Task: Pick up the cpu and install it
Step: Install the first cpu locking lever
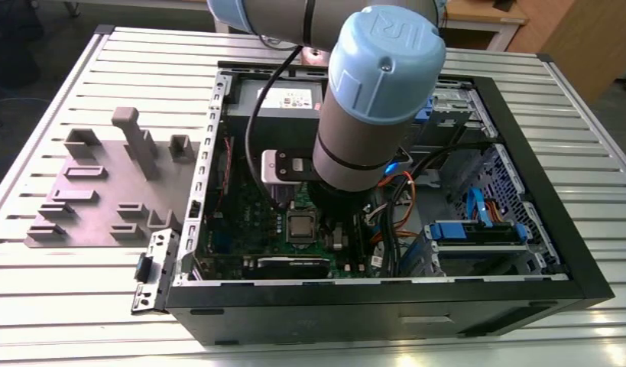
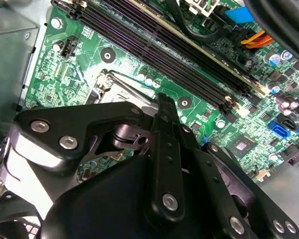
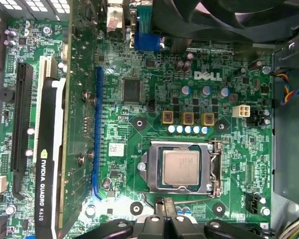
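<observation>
Sitting in its socket (image 3: 182, 167) at lower centre of the first wrist view: cpu (image 3: 181, 167); hand (image 3: 164, 209) just beside it, fingers together, empty.

In the exterior view, the arm (image 1: 369, 107) hides the gripper and much of the green board (image 1: 254, 218). In the second wrist view, the gripper (image 2: 162, 107) covers most of the socket (image 2: 109, 89).

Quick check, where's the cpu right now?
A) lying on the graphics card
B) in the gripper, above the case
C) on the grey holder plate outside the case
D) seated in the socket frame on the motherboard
D. In the first wrist view the cpu lies square inside the metal socket frame on the green motherboard, with the gripper just off the socket's edge.
</observation>
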{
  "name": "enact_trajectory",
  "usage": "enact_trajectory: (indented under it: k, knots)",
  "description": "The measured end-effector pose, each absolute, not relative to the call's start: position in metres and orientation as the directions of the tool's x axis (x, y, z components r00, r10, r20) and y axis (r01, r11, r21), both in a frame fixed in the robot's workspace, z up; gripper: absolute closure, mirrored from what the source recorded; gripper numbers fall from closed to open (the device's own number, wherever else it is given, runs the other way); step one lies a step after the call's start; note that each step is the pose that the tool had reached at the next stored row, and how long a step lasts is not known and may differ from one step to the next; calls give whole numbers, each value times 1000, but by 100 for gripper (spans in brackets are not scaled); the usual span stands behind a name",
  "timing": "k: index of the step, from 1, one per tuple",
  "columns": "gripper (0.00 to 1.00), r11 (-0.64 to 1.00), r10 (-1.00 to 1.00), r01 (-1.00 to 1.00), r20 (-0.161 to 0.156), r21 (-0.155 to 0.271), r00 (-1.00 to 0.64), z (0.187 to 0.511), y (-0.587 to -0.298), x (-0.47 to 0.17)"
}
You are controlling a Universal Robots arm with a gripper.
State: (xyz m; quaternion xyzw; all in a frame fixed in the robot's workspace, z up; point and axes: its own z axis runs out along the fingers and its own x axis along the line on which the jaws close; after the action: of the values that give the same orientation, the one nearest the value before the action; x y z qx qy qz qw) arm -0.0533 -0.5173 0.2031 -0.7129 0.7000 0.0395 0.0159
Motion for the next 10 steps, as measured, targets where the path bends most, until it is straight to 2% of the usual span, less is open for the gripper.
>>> enact_trajectory:
  k: [10]
  knots:
    - [89,-20,-997,-999,-79,33,18,200,-518,-54]
